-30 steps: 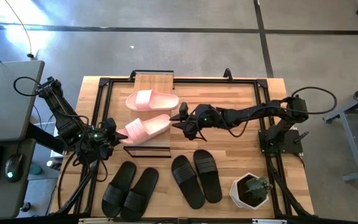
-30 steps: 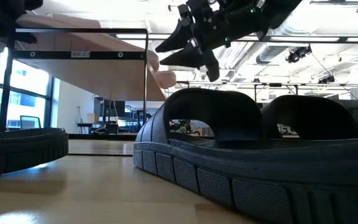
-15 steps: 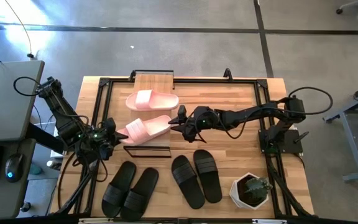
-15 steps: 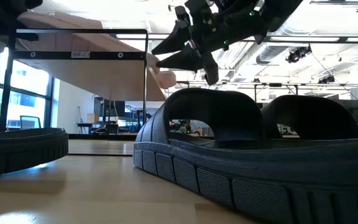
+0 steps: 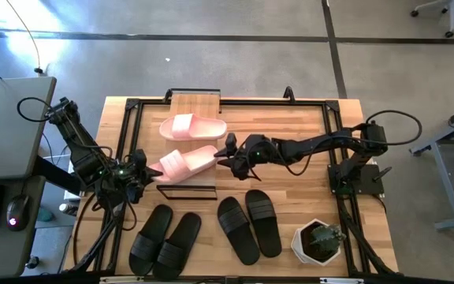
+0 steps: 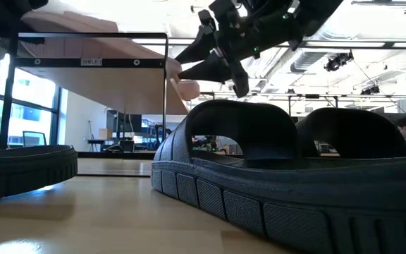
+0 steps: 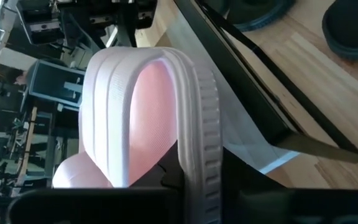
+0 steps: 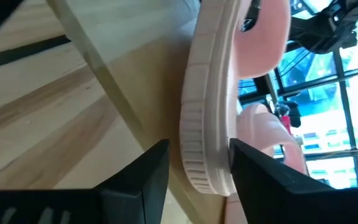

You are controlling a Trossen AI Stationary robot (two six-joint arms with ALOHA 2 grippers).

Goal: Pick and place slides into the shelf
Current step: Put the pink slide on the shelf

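The left gripper (image 5: 150, 170) is clamped on one end of a pink slide (image 5: 184, 162), at about 9 o'clock from the middle of the table (image 5: 306, 126). The left wrist view shows that slide (image 7: 151, 118) on edge right at the gripper, its ribbed rim and arched strap filling the picture.

The held slide lies across the shelf (image 5: 191, 101), tilted, its far end toward 3 o'clock. The right gripper (image 5: 225, 151) is at that far end with its jaws spread, one finger (image 8: 138, 177) on each side of the slide's rim (image 8: 207, 124); whether the fingers touch the rim cannot be told. In the low view this gripper (image 6: 189, 62) hangs above the table beside the shelf frame (image 6: 166, 99), level with the slide's pale end (image 6: 182, 88).

A second pink slide (image 5: 193, 126) lies flat on the shelf top at 12 o'clock from the held one, just apart from it.

Four black slides are on the table toward 6 o'clock. One pair (image 5: 164, 234) sits at 7 o'clock, below the shelf. The other pair (image 5: 249, 227) sits near 6 o'clock, side by side, and fills the foreground of the low view (image 6: 287, 176).

A potted plant (image 5: 319, 241) in a white pot stands at 5 o'clock near the table edge.
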